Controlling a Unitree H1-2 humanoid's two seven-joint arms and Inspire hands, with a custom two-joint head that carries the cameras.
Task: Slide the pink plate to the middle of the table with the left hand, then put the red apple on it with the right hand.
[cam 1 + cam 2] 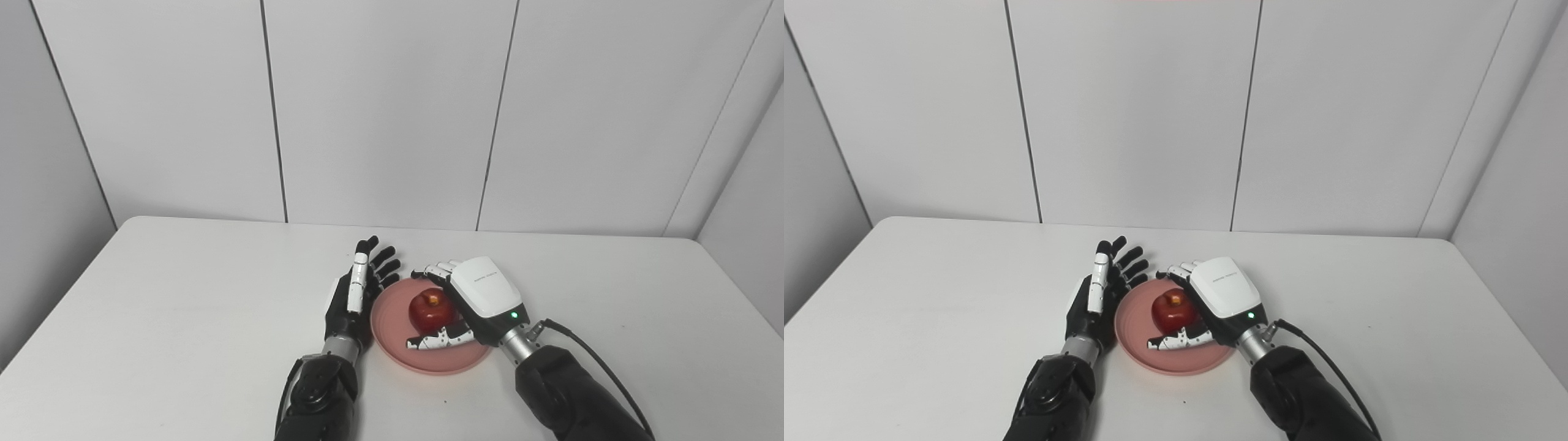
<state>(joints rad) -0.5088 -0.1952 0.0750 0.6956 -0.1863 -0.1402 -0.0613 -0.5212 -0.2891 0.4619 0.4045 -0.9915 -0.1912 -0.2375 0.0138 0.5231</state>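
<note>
The pink plate (392, 331) lies near the middle of the white table. The red apple (430, 310) rests upright on it, stem up. My right hand (471, 300) is cupped around the apple from the right. Its fingers (436, 270) reach past the apple's far side and its thumb (441, 338) lies along the near side, both slightly apart from the fruit. My left hand (355, 294) stands on edge against the plate's left rim, open, with its fingers straight and pointing away from me. The same scene shows in the right eye view, with the apple (1172, 311) on the plate (1136, 334).
The white table (184, 318) runs wide to both sides and ends at grey wall panels behind. A black cable (588, 349) trails from my right wrist over the table toward the near right.
</note>
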